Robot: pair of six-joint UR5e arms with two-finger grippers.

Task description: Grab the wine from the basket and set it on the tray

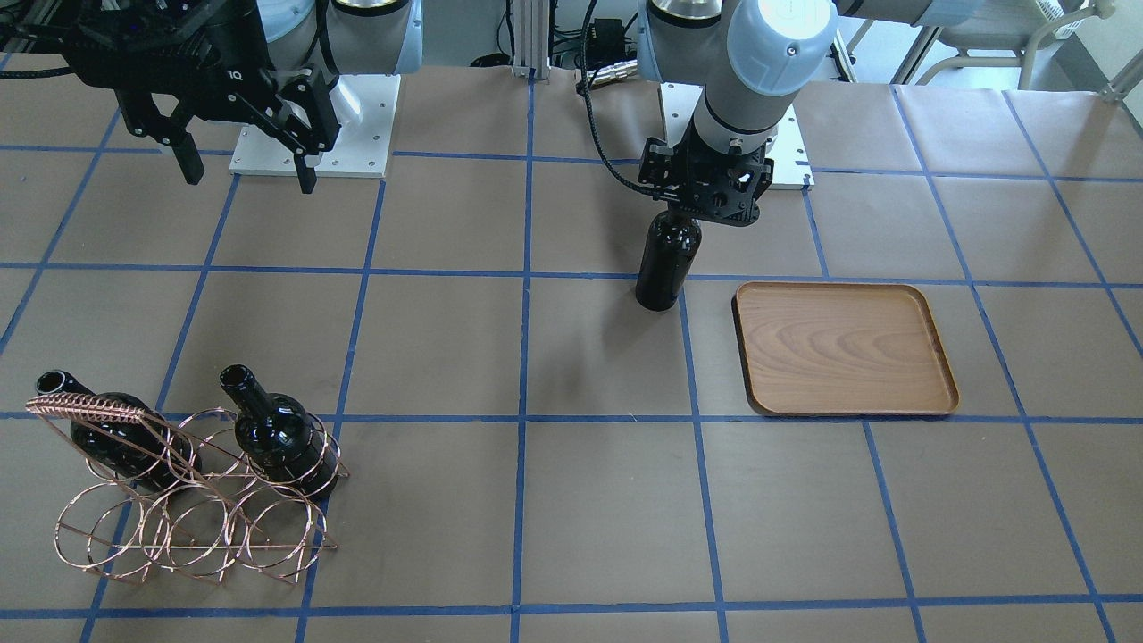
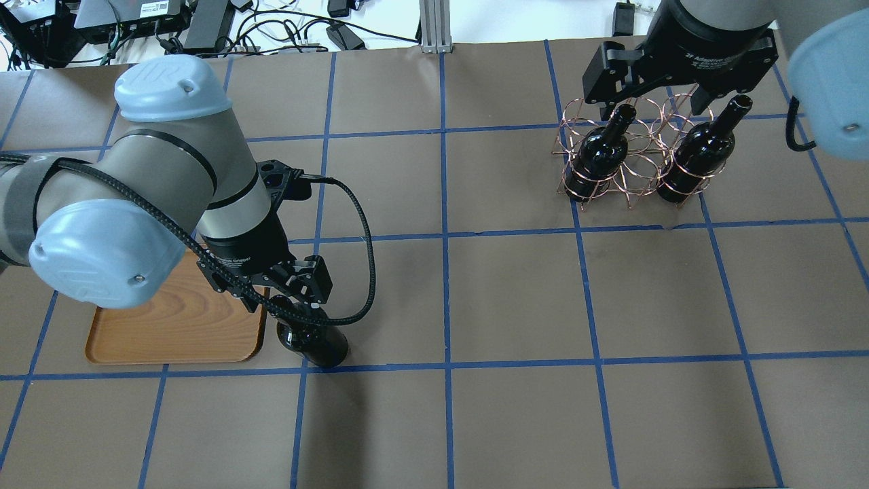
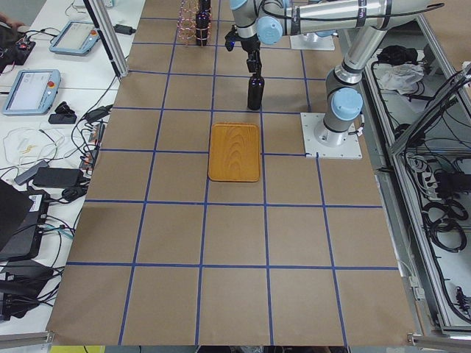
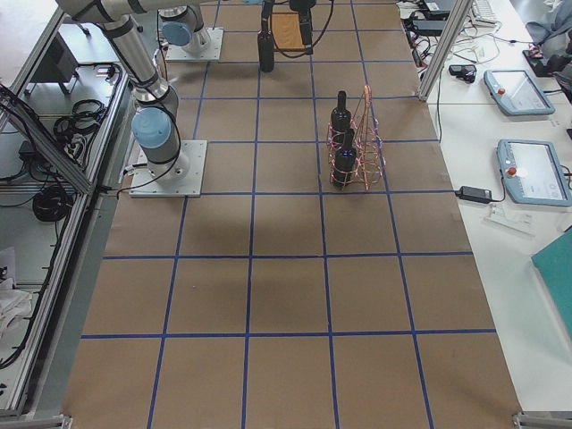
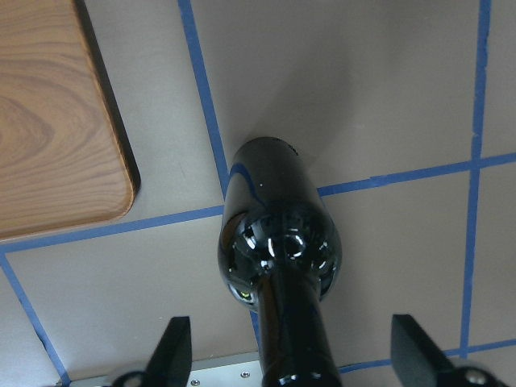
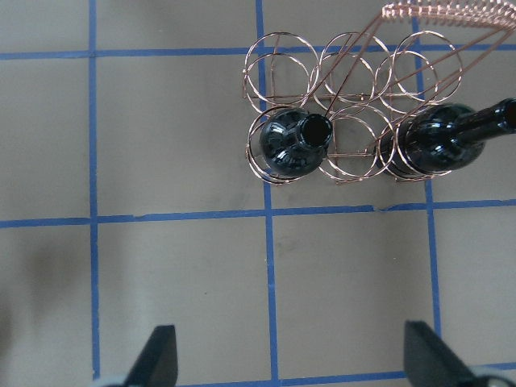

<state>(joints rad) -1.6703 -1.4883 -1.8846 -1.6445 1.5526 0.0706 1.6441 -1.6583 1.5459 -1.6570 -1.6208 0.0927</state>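
Note:
A near-black wine bottle (image 1: 665, 268) stands upright on the table paper, just beside the brown wooden tray (image 1: 844, 348). My left gripper (image 1: 705, 192) is over the bottle's top. In the left wrist view the gripper (image 5: 290, 322) is open, its fingers (image 5: 177, 355) wide apart on either side of the neck and clear of it. Two more bottles (image 2: 597, 153) (image 2: 699, 153) lean in the copper wire basket (image 2: 638, 170). My right gripper (image 2: 652, 102) hangs open and empty, high above the basket, which also shows in the right wrist view (image 6: 347, 81).
The table is covered in brown paper with a grid of blue tape lines (image 1: 522, 357). The arms' white base plates (image 1: 312, 134) sit at the robot's edge. Cables and devices lie beyond the far edge (image 2: 204, 27).

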